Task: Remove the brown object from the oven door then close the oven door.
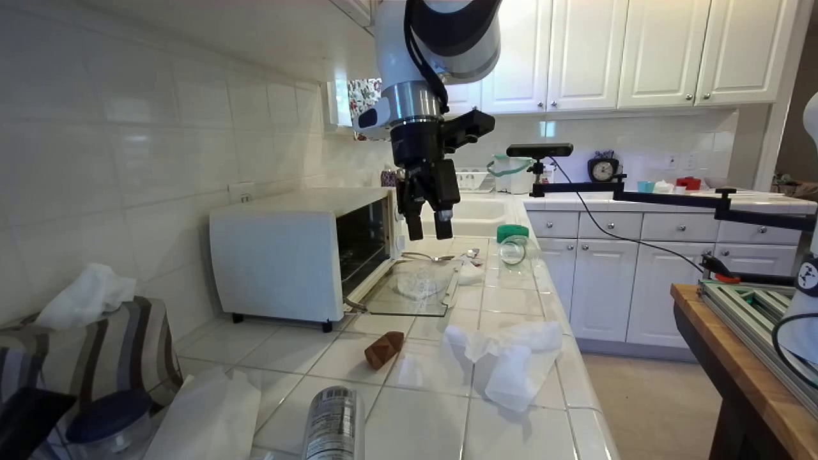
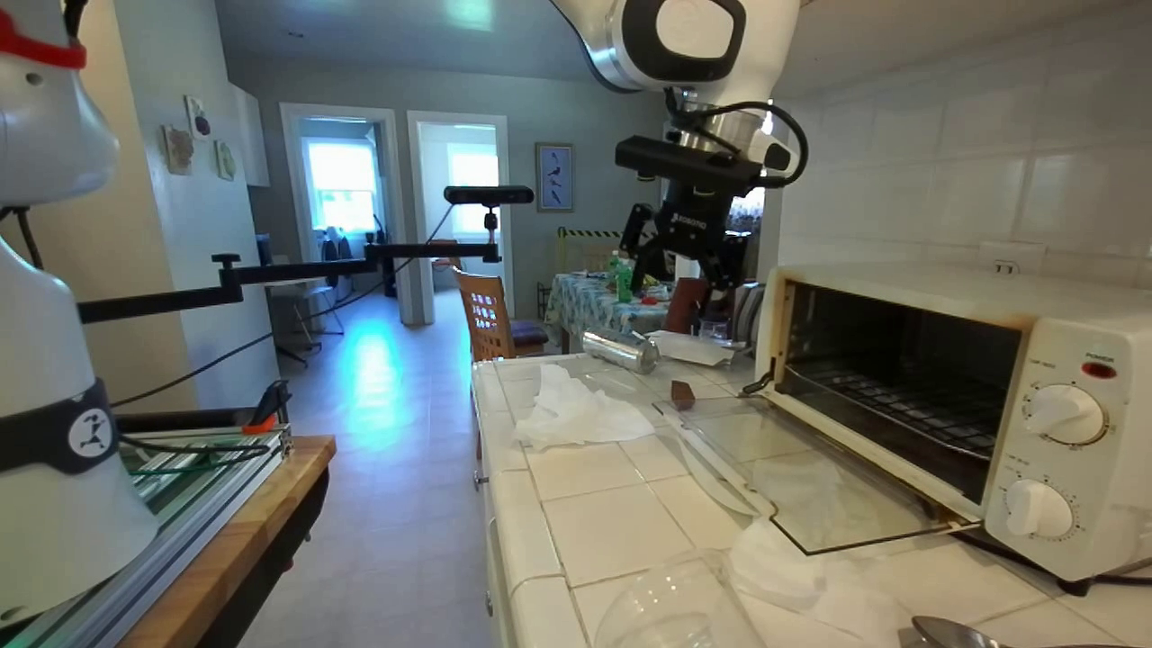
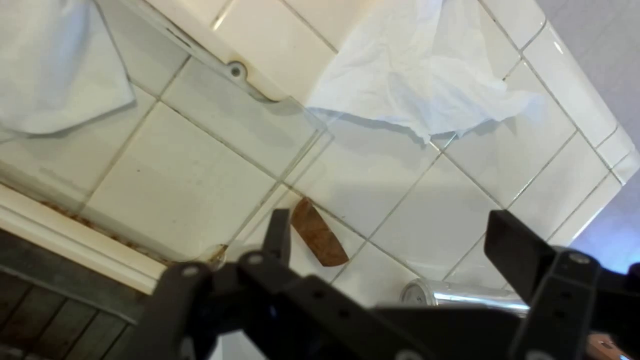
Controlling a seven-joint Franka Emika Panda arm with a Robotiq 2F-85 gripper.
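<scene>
The brown object (image 1: 384, 349) lies on the white tiles just beyond the corner of the lowered oven door; it also shows in an exterior view (image 2: 682, 394) and in the wrist view (image 3: 319, 232). The oven door (image 2: 810, 486) is folded fully down in front of the white toaster oven (image 1: 275, 262), its glass low over the counter; its frame shows in the wrist view (image 3: 240, 72). My gripper (image 1: 429, 233) is open and empty, pointing down, well above the counter. In the wrist view its fingers (image 3: 387, 225) are wide apart, the brown object inside the left finger's tip.
A shiny metal can (image 1: 332, 425) lies near the brown object. Crumpled white paper (image 1: 511, 358) lies by the counter edge. A clear jar with green lid (image 1: 513, 246) and a spoon (image 2: 954, 632) lie at the opposite end. A camera arm (image 1: 639, 193) stands beyond the counter.
</scene>
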